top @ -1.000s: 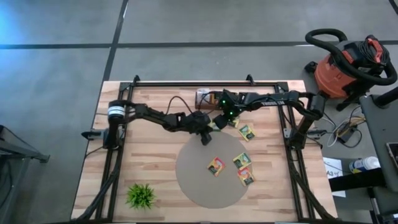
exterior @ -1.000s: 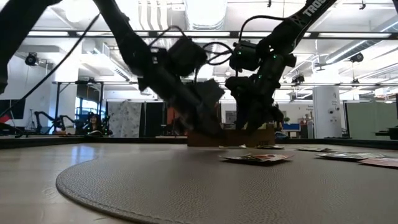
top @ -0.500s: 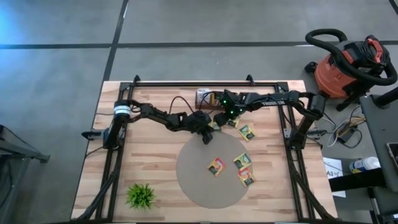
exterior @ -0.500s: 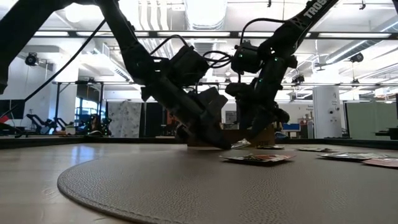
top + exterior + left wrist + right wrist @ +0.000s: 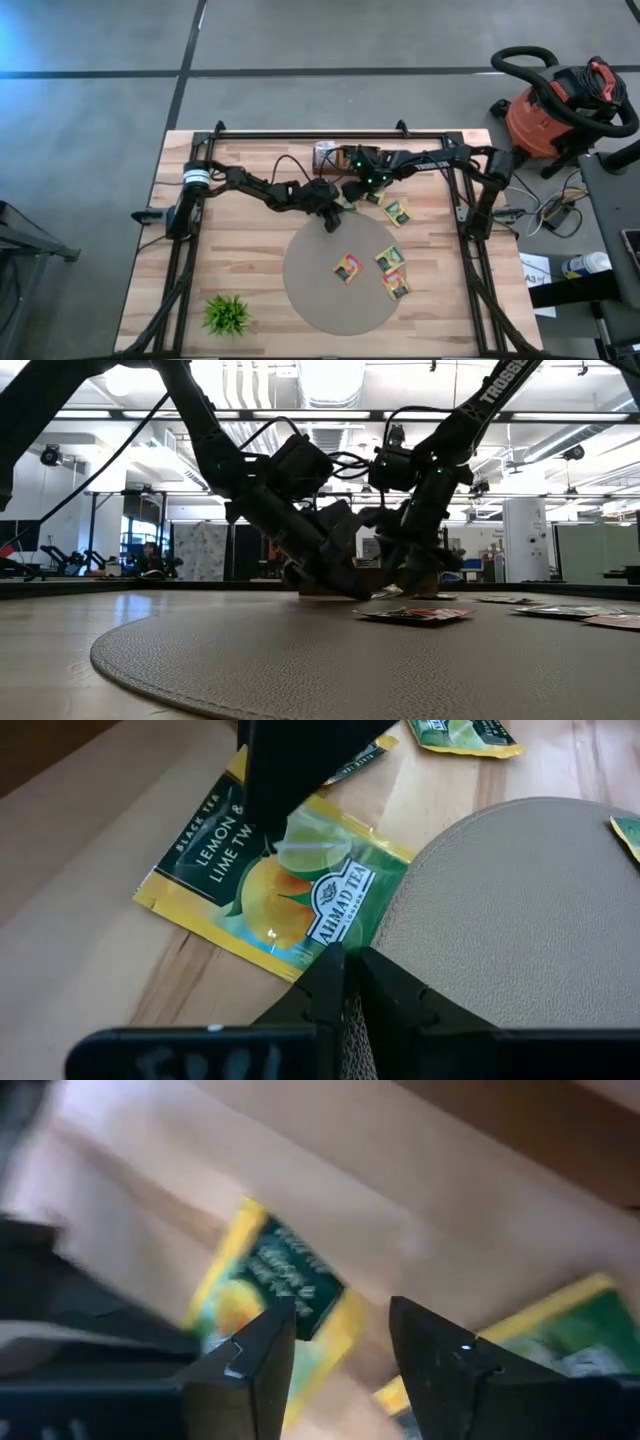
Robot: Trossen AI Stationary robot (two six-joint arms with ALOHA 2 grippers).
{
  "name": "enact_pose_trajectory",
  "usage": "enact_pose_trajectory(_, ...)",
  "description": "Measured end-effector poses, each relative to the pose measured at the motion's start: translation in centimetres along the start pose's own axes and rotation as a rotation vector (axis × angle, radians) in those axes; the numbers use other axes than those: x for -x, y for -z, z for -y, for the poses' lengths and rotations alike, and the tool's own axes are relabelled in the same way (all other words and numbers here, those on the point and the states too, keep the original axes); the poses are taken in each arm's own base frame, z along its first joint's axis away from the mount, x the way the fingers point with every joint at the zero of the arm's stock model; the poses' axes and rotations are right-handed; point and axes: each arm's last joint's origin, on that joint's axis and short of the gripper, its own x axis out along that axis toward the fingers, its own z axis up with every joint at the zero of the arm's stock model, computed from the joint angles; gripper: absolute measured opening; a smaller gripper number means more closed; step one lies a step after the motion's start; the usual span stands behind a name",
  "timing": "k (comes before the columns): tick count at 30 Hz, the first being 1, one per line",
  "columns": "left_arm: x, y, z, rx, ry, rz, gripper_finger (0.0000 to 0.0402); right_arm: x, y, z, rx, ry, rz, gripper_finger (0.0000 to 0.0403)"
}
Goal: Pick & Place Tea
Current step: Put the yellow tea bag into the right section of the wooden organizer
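1. The left gripper (image 5: 345,982) is down at the edge of the round mat (image 5: 330,290), its two fingers pressed almost together with only a thin slit between them; they hold nothing that can be seen.
2. A yellow-green tea sachet (image 5: 280,880) lies flat on the wooden table (image 5: 250,240) just ahead of those fingertips, one corner touching or slightly overlapping the mat's rim. The left fingertips sit right at that near edge of the sachet.
3. The right gripper (image 5: 340,1350) hangs just above the same patch of table, its fingers spread with a clear gap and nothing between them. In the right wrist view a sachet shows through that gap, on the wood below and apart from the fingers.
4. In the high view the two grippers meet nearly head to head, the left gripper (image 5: 328,205) just beside the right gripper (image 5: 352,190). A dark part, likely the right gripper, overlaps the far side of the sachet in the left wrist view.
5. A second sachet (image 5: 397,212) lies on the wood near the right gripper, off the mat.
6. Three more sachets (image 5: 347,266) lie on the mat, well apart from both grippers.
7. A small cardboard box (image 5: 326,154) stands behind the right gripper, near the table's far rail.
8. A green plant (image 5: 226,314) stands at a near corner of the table, far from both arms.
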Motion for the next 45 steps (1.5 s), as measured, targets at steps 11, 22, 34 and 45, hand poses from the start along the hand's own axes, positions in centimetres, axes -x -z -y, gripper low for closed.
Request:
enact_pose_trajectory(11, 0.0, 0.0, 0.0, -0.006, 0.001, 0.004, 0.0035, 0.2, -0.2, -0.6, 0.033, -0.091, -0.038, 0.0099)
enact_pose_trajectory(22, 1.2, -0.8, 0.4, 0.033, 0.001, 0.004, 0.0035, 2.4, -1.1, -1.9, 0.164, -0.13, 0.018, 0.0009)
enact_pose_trajectory(34, 6.9, -2.3, 0.9, 0.05, -0.13, 0.094, 0.0035, 6.4, -1.2, -3.1, 0.25, -0.202, 0.128, 0.0008)
enact_pose_trajectory(45, 15.0, -2.6, 1.3, 0.306, -0.148, 0.473, 0.0035, 13.4, -1.8, -2.1, 0.499, -0.021, 0.491, 0.0008)
